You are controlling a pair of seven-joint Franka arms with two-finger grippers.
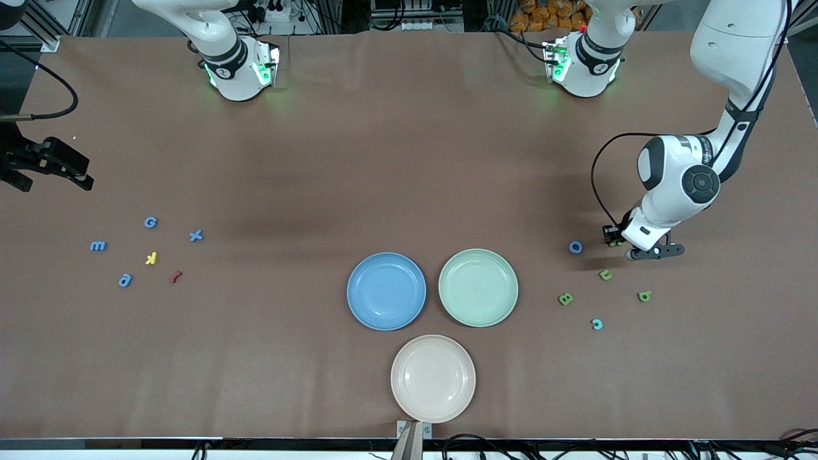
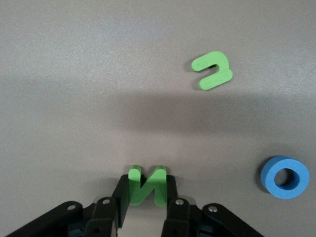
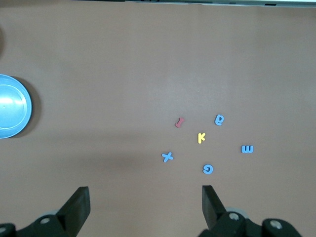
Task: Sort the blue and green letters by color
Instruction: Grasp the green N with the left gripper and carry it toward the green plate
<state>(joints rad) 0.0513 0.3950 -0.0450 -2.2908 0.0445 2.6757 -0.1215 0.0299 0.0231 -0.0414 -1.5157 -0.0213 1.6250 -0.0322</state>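
- Nearest the front camera, the beige plate [image 1: 433, 378] is bare; so are the blue plate [image 1: 386, 291] and green plate [image 1: 478, 287].
- Left gripper [image 2: 146, 191], at its arm's end of the table, pinches the green N [image 2: 146, 183] beside the blue O [image 1: 576, 247].
- Lift straight, clear of the green U [image 1: 605, 275], then carry to the green plate.
- Right gripper [image 3: 143, 202] waits with jaws apart, above the table near the blue letters [image 1: 150, 222].

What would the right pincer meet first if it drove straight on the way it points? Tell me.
Probably bare brown table. The open right pincer hangs over the right arm's end of the table; the small blue x-shaped letter and blue G-shaped letter lie closest to its line, though depth is unclear.
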